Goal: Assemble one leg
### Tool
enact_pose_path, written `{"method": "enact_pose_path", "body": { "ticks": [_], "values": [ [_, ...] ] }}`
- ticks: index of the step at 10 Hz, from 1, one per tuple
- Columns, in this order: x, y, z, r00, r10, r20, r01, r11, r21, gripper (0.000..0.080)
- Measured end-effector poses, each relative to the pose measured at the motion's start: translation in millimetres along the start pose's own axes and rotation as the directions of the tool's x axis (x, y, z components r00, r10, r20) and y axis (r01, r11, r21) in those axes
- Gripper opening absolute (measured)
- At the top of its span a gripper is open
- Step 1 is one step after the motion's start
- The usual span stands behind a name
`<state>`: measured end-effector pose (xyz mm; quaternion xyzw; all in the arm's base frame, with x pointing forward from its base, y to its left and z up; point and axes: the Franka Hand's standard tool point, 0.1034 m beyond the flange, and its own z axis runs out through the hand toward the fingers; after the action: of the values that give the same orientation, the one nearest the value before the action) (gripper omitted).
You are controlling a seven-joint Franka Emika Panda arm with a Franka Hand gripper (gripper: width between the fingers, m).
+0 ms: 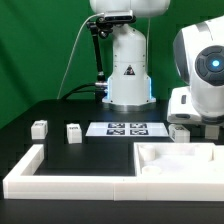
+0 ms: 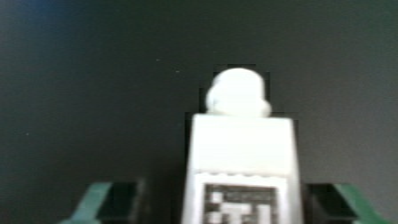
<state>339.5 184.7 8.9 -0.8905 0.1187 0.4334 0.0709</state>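
Observation:
In the wrist view a small white leg (image 2: 240, 145) with a rounded peg at its far end and a black-and-white tag (image 2: 240, 198) on its face lies on the black table. It sits between my gripper's (image 2: 228, 208) two green-tinted fingers (image 2: 107, 205), with a dark gap on each side, so the jaws are open and not touching it. In the exterior view the gripper (image 1: 188, 120) hangs low at the exterior view's right, over that leg (image 1: 180, 131). Two more legs (image 1: 39, 128) (image 1: 73, 132) stand at the exterior view's left.
The marker board (image 1: 127, 128) lies in front of the robot base (image 1: 128, 70). A big white tray-like part (image 1: 185, 168) sits at the front right. A long white L-shaped wall (image 1: 60, 178) runs along the front left.

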Motion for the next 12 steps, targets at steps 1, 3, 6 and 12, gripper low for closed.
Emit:
{"method": "enact_pose_path", "body": {
  "ticks": [1, 3, 6, 12],
  "values": [
    [0.0, 0.0, 0.0, 1.0, 0.0, 0.0, 0.0, 1.0, 0.0, 0.0287],
    [0.0, 0.0, 0.0, 1.0, 0.0, 0.0, 0.0, 1.0, 0.0, 0.0287],
    [0.0, 0.0, 0.0, 1.0, 0.0, 0.0, 0.0, 1.0, 0.0, 0.0287],
    [-27.1, 3.3, -44.8, 0.996, -0.062, -0.07, 0.062, 0.998, -0.006, 0.0288]
  ]
}}
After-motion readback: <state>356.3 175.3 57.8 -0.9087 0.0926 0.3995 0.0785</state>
